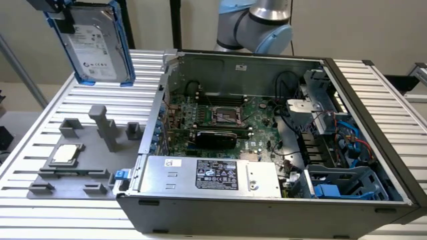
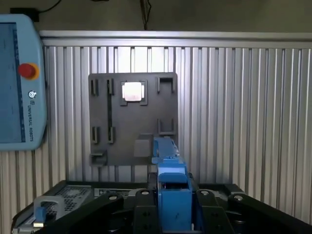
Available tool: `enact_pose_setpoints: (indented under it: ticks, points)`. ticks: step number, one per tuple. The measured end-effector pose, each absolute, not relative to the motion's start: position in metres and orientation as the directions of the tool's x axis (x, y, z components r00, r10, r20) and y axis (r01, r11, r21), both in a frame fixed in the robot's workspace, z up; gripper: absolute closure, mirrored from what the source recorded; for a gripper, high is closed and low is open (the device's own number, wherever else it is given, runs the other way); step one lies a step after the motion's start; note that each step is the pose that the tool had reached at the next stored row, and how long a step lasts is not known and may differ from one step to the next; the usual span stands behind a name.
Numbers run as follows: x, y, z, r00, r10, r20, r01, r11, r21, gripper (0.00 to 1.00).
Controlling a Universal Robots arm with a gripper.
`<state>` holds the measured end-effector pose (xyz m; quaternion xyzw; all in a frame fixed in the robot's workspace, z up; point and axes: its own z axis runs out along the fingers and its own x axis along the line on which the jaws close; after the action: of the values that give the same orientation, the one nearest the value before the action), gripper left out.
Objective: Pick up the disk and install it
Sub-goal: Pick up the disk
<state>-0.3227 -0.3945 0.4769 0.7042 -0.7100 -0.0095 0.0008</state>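
Hanging on edge in the air, the disk (image 1: 97, 42) is sitting clamped in the gripper (image 2: 173, 210). The black fingers (image 2: 139, 209) are pressing on either side of the blue carrier frame, so the gripper is closed on the disk's upper end. In the exterior view the disk is floating well above and clear of the case (image 1: 267, 150), off its far corner on the exterior view's left. Its white label is facing the camera and its long side is running nearly upright, tilted a touch. The case is lying open on the slatted table (image 1: 80, 95), with its motherboard (image 1: 253, 112) showing and the silver power supply (image 1: 213, 175) sitting along its near wall. Just beside the case, on the exterior view's left, the grey plate (image 1: 90, 160) is resting on the table. The small square chip (image 1: 67, 152) is lying in it, below the raised disk. The arm (image 1: 257, 22) is standing behind the case's far wall.
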Motion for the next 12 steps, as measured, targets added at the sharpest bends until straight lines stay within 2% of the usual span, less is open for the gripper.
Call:
enact_pose_setpoints:
  ticks: [6, 12]
  points:
    - [-0.295, -0.405, 0.493, -0.008, -1.0, -0.013, -1.0, 0.008, 0.014, 1.0]
    - [-0.268, -0.416, 0.496, -0.008, -1.0, -0.017, -1.0, 0.008, 0.014, 1.0]
